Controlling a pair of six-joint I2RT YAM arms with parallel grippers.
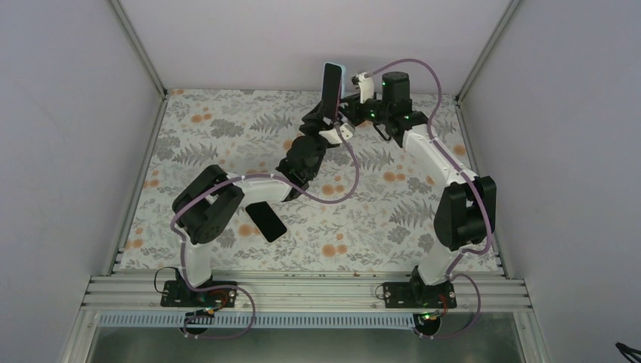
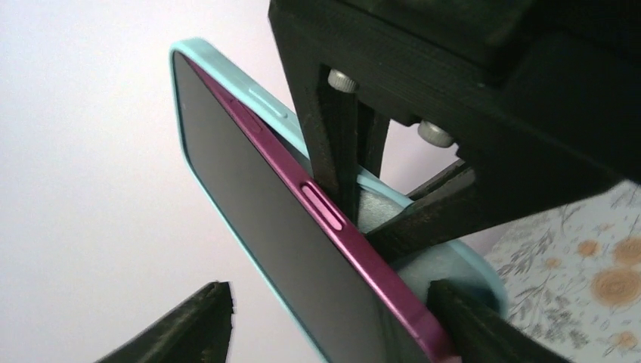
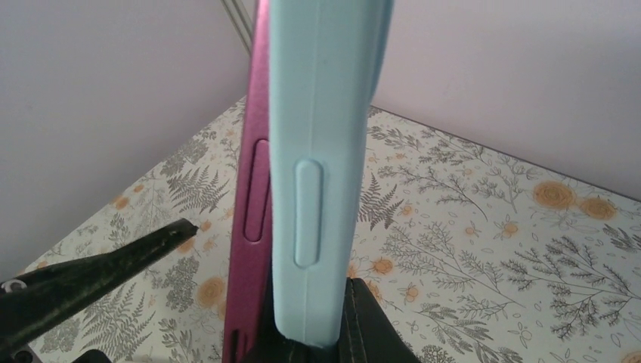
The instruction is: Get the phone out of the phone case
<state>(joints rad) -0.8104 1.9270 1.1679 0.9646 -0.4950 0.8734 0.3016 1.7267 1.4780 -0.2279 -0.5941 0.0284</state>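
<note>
The lower end of the phone (image 2: 264, 227) is cut off in both wrist views; the left claw (image 2: 332, 295) does not grip it yet. It stands upright in its phone case (image 3: 325, 151) above the far counter (image 3: 491, 249). The right claw (image 3: 276, 272) is nearly shut.

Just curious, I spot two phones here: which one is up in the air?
The magenta-edged phone in the light blue case, upright at the far end. The plain black phone lies flat on the table by the left arm.
</note>
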